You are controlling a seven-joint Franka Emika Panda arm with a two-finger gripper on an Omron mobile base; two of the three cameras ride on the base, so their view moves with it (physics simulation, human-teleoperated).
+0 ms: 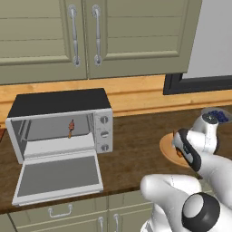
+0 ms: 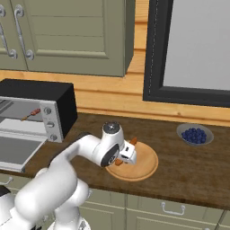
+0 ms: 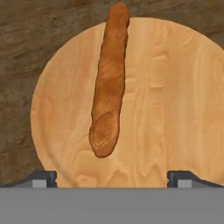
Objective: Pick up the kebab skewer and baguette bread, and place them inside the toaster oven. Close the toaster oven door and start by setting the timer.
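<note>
Both base views look forward and down over the counter (image 1: 136,136); each shows the toaster oven (image 1: 61,120) at frame left and the round wooden board (image 2: 141,164). The hand view faces straight down, close above that board.

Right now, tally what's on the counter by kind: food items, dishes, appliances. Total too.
Food items: 3 - kebab skewer inside the toaster oven, baguette bread on the wooden plate, blueberries in the bowl.
Dishes: 2 - wooden plate, bowl.
Appliances: 1 - toaster oven, door open.
Total: 6
</note>
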